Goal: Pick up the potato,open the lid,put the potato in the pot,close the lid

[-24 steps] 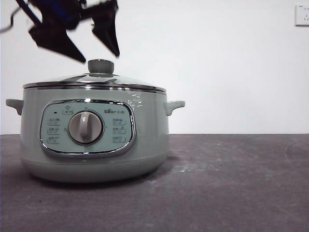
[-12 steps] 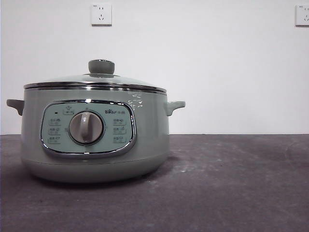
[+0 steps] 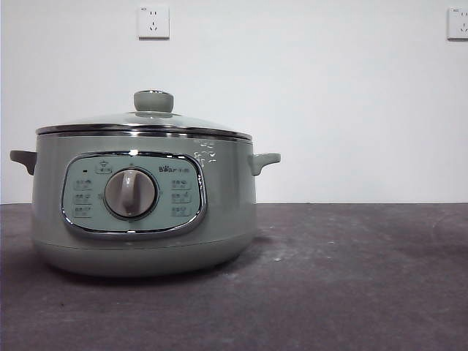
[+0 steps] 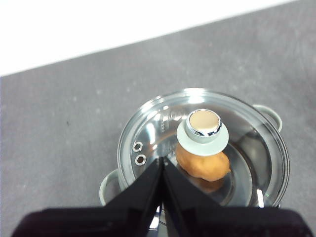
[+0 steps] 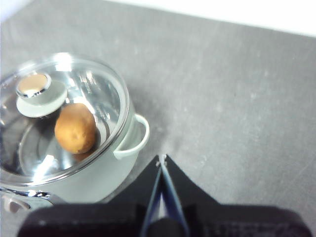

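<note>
One potato (image 5: 75, 128) shows blurred through the lid (image 3: 144, 121) covering the pot (image 3: 227, 212).

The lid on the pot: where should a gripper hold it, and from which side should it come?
Grip the knob at the centre of the lid, coming from straight above. It stands up alone from the glass dome; the steel rim sits flat on the pot.

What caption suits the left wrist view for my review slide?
Left gripper, jaws shut and empty, above the pot; the potato lies inside under the closed lid.
</note>
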